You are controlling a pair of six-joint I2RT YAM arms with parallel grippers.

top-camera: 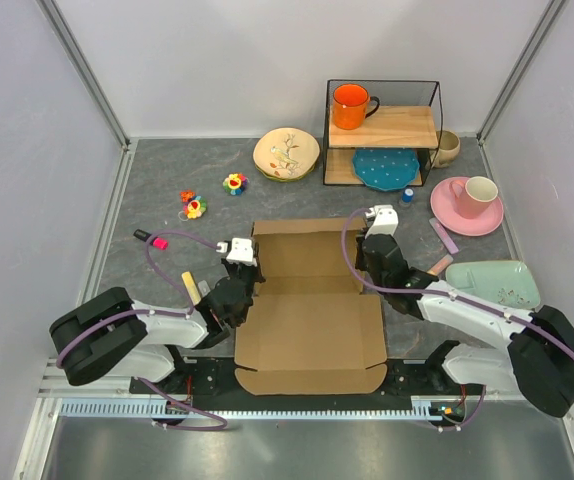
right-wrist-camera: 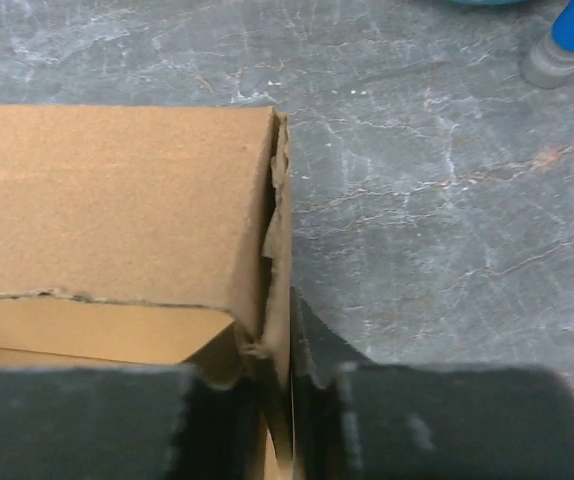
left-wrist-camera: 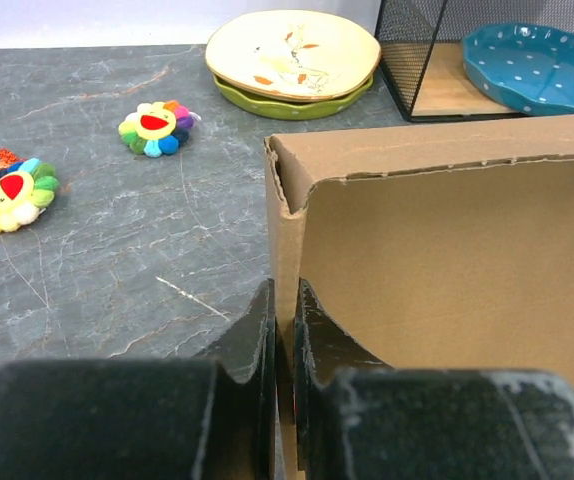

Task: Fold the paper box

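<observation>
Seen from above, the paper box point(top-camera: 312, 320) lies on the grey marbled tabletop point(top-camera: 167, 290), from the centre down to 6 o'clock, between your two arms. Its near half lies flat, with the flaps spread toward the near edge. Its far half has walls standing, and the left wrist view shows a brown upright wall meeting a side wall at a corner.

Your left pincer point(top-camera: 251, 272) is at the box's 9 o'clock side. Its dark fingers point(left-wrist-camera: 257, 340) are pressed nearly together on the edge of the left side wall, holding it.

Your right pincer point(top-camera: 362, 262) is at the 3 o'clock side. In its wrist view the right side wall runs between the fingers point(right-wrist-camera: 317, 345), which sit narrow against the cardboard, gripping it.

Away from the box:
- At 12 o'clock, a cream floral plate point(top-camera: 287, 153) is stacked on a green one.
- At 1 o'clock, a black wire shelf point(top-camera: 382, 128) carries an orange mug point(top-camera: 350, 106) on top and a teal dotted plate point(top-camera: 385, 168) below.
- At 2 o'clock, a pink plate point(top-camera: 457, 212) holds a pale cup point(top-camera: 481, 190).
- At 3 o'clock there is a pale green dish point(top-camera: 492, 283).
- Toward 10 and 11 o'clock lie two flower plush toys point(top-camera: 234, 183) point(top-camera: 193, 207).
- At 9 o'clock lies a pink marker point(top-camera: 150, 238).
</observation>
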